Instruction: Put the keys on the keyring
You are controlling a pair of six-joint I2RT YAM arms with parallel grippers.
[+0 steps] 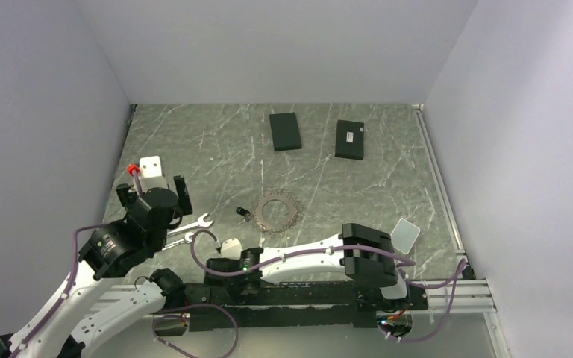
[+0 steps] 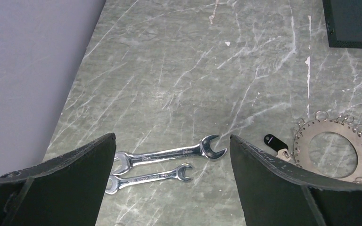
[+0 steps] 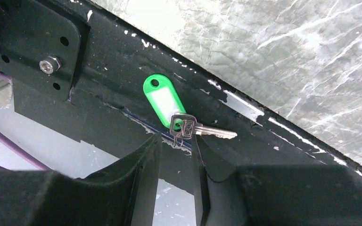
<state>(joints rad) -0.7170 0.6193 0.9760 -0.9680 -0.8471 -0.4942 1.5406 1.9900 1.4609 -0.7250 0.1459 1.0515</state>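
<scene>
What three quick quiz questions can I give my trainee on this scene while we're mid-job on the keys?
1. True or false: the left tool is shut.
2. How many wrenches lie left of the keyring?
3. Where does the green-tagged key lie? A inside the keyring; B on the black base plate; C between the wrenches.
Key: 1 false, it stands wide open; 2 two; 3 B.
</scene>
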